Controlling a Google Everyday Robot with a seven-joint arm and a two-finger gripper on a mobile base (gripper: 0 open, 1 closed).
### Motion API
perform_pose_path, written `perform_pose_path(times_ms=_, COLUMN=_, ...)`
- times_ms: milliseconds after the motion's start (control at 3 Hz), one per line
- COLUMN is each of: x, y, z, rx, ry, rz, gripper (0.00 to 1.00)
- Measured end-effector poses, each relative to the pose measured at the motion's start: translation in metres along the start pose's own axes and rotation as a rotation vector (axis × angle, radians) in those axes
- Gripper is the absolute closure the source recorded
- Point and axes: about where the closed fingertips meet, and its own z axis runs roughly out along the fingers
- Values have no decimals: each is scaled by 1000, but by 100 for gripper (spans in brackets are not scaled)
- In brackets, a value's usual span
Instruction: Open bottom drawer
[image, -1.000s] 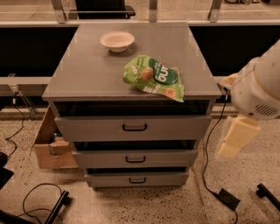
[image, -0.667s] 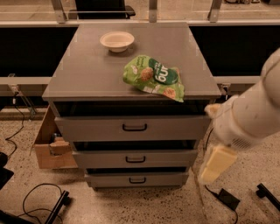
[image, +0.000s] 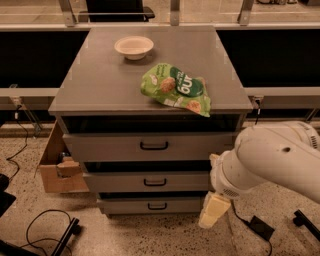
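Note:
The grey cabinet (image: 150, 82) has three drawer fronts. The bottom drawer (image: 125, 205) is the narrowest and lowest one, just above the floor, with a small black loop handle (image: 157, 206) at its centre. It sits pushed in under the middle drawer (image: 120, 182). My gripper (image: 214, 210) is the cream tip hanging from my white arm (image: 270, 157). It is low, just right of the bottom drawer's right end, and about half the drawer's width right of the handle. It holds nothing that I can see.
A white bowl (image: 133, 47) and a green snack bag (image: 176, 89) lie on the cabinet top. An open cardboard box (image: 57, 167) stands at the cabinet's left. Black cables (image: 45, 225) and a power adapter (image: 261, 227) lie on the speckled floor.
My arm has swung left and down, from beside the cabinet's right edge to low beside the bottom drawers. The drawers have not moved.

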Motion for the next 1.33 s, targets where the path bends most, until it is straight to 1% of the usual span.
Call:
perform_pose_path(times_ms=333, x=0, y=-2, z=2, rx=10, ry=2, rz=28, gripper=0)
perform_pose_path(times_ms=667, x=-15, y=-1, z=34, rx=-15, ry=19, rz=-18, gripper=0)
perform_pose_path(times_ms=1000, x=-23, y=-3, z=103, rx=-60, ry=86, rz=-38, gripper=0)
perform_pose_path(times_ms=1333, x=-11, y=-3, z=180, rx=-109, ry=178, rz=-37, gripper=0)
